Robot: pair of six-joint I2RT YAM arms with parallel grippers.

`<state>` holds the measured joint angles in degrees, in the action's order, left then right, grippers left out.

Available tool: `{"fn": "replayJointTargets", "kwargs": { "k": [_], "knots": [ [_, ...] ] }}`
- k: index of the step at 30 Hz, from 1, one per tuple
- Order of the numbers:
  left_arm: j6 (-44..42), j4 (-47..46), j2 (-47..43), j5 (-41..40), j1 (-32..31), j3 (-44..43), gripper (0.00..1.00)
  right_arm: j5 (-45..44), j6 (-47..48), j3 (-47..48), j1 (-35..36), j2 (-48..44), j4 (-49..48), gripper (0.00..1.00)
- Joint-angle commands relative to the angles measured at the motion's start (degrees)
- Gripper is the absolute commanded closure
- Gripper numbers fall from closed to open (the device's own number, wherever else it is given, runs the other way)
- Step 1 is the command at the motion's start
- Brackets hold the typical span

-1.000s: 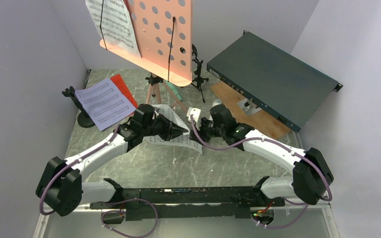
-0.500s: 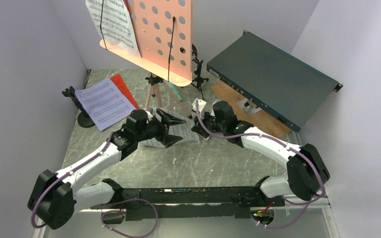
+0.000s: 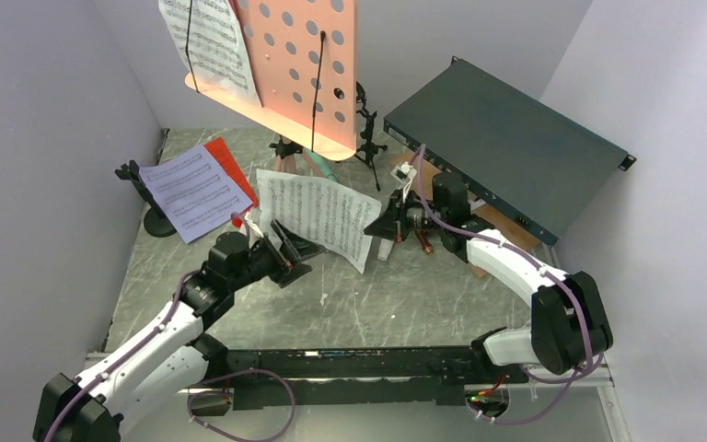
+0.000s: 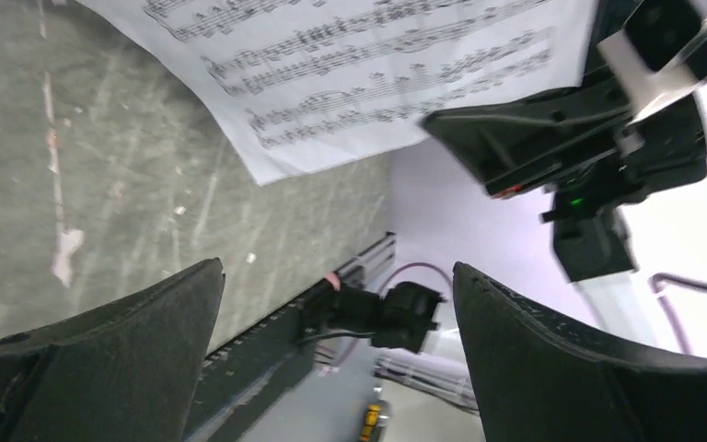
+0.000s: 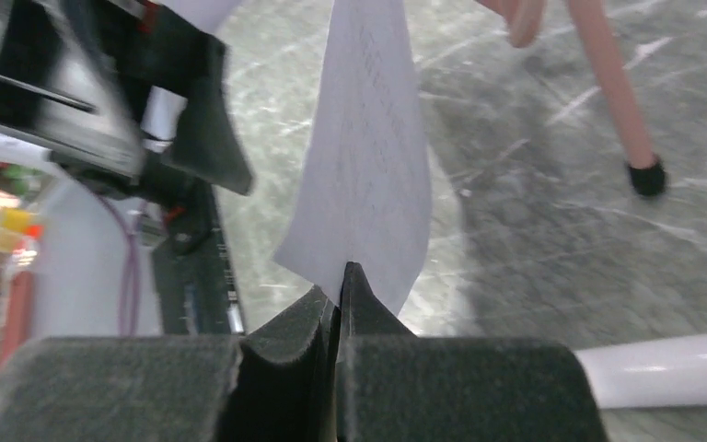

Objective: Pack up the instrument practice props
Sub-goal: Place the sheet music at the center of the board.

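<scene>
My right gripper [image 3: 388, 226] is shut on the right edge of a white sheet-music page [image 3: 318, 214], which hangs off the table with its face to the top camera. In the right wrist view the page [image 5: 368, 157] stands edge-on, pinched at my right gripper [image 5: 337, 281]. My left gripper [image 3: 293, 258] is open and holds nothing, just left of and below the page [image 4: 350, 64]. The pink perforated music tripod [image 3: 304, 64] stands at the back with a white page [image 3: 210, 41] on it. Lavender [image 3: 193, 189] and red [image 3: 232, 164] pages lie at the left.
A dark green metal box [image 3: 506, 147] leans at the back right over a brown wooden board [image 3: 492, 226]. Black microphone mounts stand at the left [image 3: 152, 216] and behind the tripod [image 3: 366, 129]. A green microphone [image 3: 328, 171] lies by the tripod legs [image 5: 608, 83].
My left gripper opened, let go of the white page and drew back toward the near left. My right gripper shut on the page and carried it up and to the back right.
</scene>
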<state>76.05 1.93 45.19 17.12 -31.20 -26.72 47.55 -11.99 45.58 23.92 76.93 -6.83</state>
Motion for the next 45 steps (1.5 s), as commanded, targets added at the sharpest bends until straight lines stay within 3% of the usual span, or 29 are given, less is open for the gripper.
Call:
{"fn": "replayJointTargets", "kwargs": {
  "k": [1, 7, 12, 22, 27, 37, 45],
  "knots": [
    [-11.98, -10.30, -3.43, 0.45, 0.18, 5.96, 0.01, 12.53, -13.46, -0.79, -0.93, -2.69, -11.03, 1.00],
    [-3.67, -31.00, -9.37, -4.95, 0.18, 20.22, 0.01, 18.41, -27.80, -2.95, -1.29, -2.32, -25.42, 1.00],
    [0.82, -36.01, -11.14, -9.94, 0.14, 23.44, 0.01, 18.90, -32.32, -4.16, -1.33, -1.75, -30.47, 1.00],
    [8.42, -54.20, 3.22, -12.51, 0.05, 23.39, 0.01, 18.31, -46.41, -4.52, -1.35, 1.28, -43.38, 1.00],
    [10.66, -55.54, 6.29, -11.72, -0.17, 22.52, 0.01, 17.55, -51.22, -2.93, -1.33, 2.78, -45.76, 1.00],
    [11.57, -49.46, -0.60, -17.84, -0.62, 22.89, 0.00, 16.74, -66.89, -1.52, -0.63, 4.20, -56.67, 1.00],
    [12.49, -48.59, 0.50, -19.34, -0.57, 21.08, 0.01, 16.25, -67.58, -1.55, -0.11, 3.39, -56.62, 1.00]
  ]
}}
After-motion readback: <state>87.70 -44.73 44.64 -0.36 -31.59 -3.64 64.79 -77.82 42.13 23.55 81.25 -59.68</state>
